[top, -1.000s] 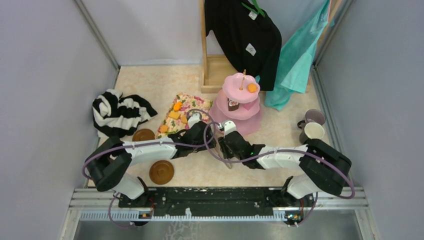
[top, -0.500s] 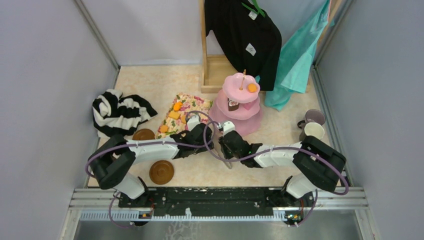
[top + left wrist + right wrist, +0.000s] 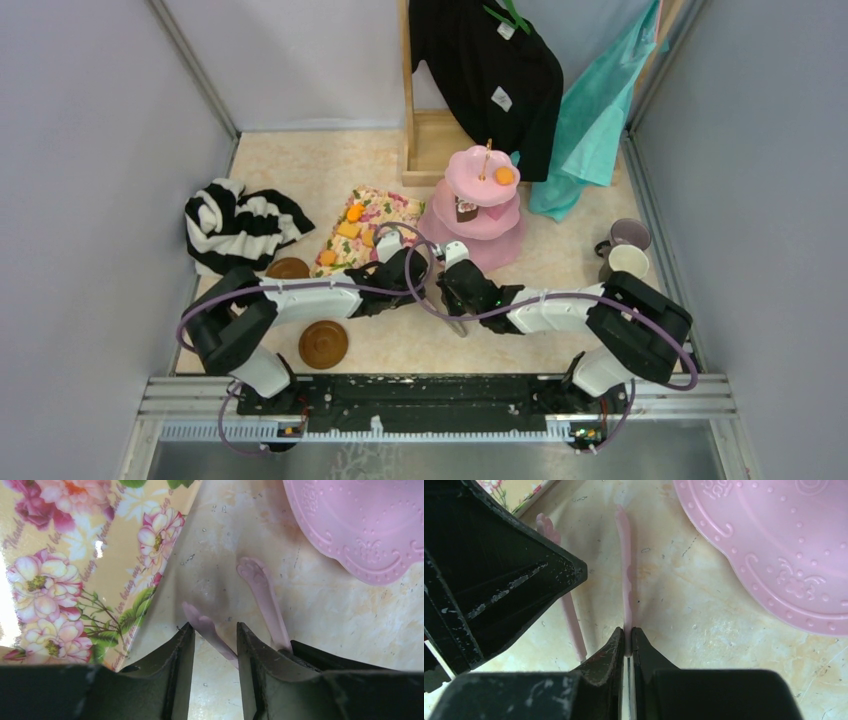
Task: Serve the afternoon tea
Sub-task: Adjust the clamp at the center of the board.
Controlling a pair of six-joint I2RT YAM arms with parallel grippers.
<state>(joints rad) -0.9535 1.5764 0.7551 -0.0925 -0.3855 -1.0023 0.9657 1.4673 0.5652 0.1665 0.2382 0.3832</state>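
Seen from above, the two arms meet over the middle of the table (image 3: 300, 170), wrists nose to nose just in front of the pink three-tier cake stand (image 3: 497, 243). Their jaws are hidden under the black housings. Only this view gives the spread. An orange pastry (image 3: 504, 176) sits on the top tier and a brown pastry (image 3: 466, 210) on the middle one. More orange and yellow pastries (image 3: 347, 230) lie on the floral-print cloth (image 3: 385, 208) left of the stand. The lilac mug (image 3: 630, 234) and cream mug (image 3: 627, 262) stand together near the right wall. They are well apart from the saucers, both at the left. One saucer (image 3: 288, 269) lies just beside the striped garment (image 3: 235, 225); the other saucer (image 3: 323, 343) lies near the left arm's base.

The wrist cameras show what the overhead view hides. The left gripper (image 3: 214, 627) has a slim pink utensil (image 3: 207, 630) running between its jaws, which are still closing in on the handle. The utensil's free end lies on bare table between the cloth's edge and the stand's bottom tier. In the right wrist view, the right gripper (image 3: 628, 630) has its jaws pressed together on a second pink utensil (image 3: 625, 555), seen edge-on. Its free end points away along the table beside the stand's rim. Each wrist view also catches the other arm's utensil and black finger. Whether these are spoons or forks cannot be told.
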